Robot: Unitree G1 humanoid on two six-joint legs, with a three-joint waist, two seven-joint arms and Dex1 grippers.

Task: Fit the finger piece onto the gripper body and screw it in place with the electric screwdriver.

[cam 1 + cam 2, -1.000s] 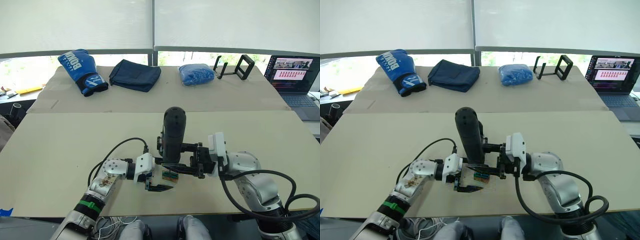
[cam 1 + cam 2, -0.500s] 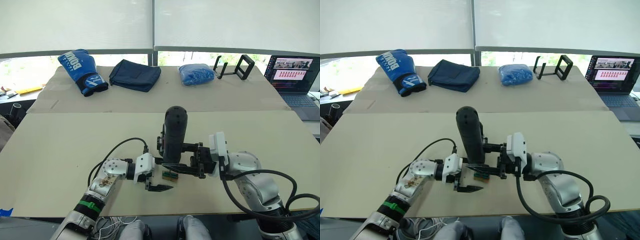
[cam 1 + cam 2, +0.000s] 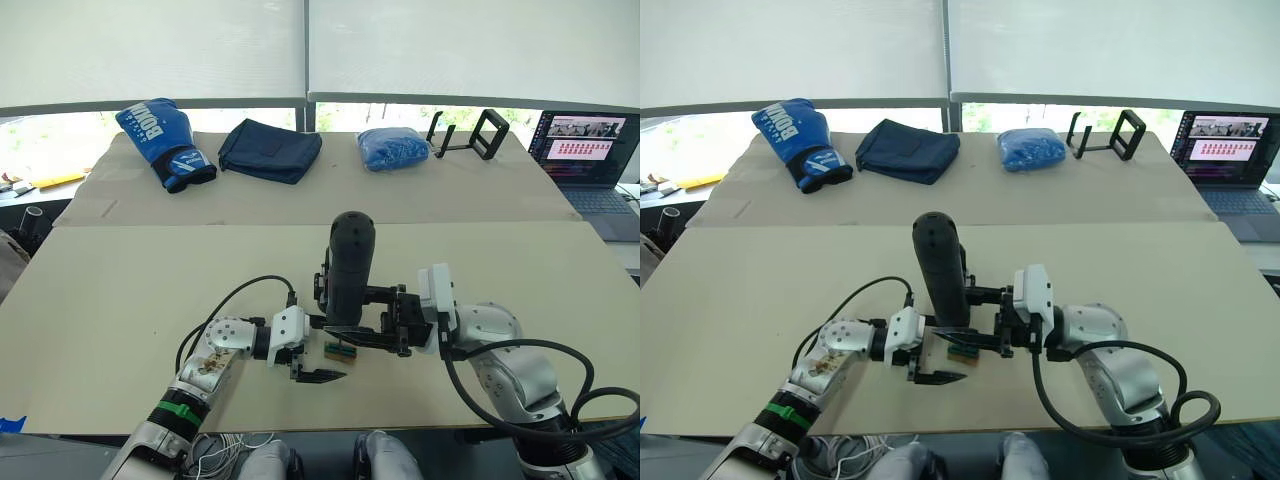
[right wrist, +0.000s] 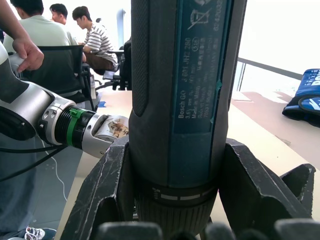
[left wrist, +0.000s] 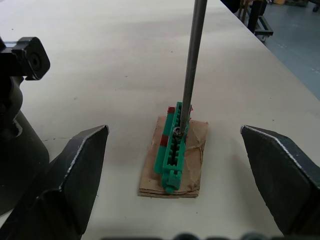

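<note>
Screwdriver (image 3: pixel 346 270) was held upright at lower centre of the frame, clamped in the right gripper (image 3: pixel 392 322), its bit (image 5: pixel 192 65) set down on the green block (image 5: pixel 172 147). Left gripper (image 5: pixel 175 175) was spread wide around that block, nothing grasped.

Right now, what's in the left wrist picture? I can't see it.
A thin metal screwdriver bit stands upright, its tip on a small green block that lies on brown card on the pale table. The left gripper is open, one jaw on each side.
</note>
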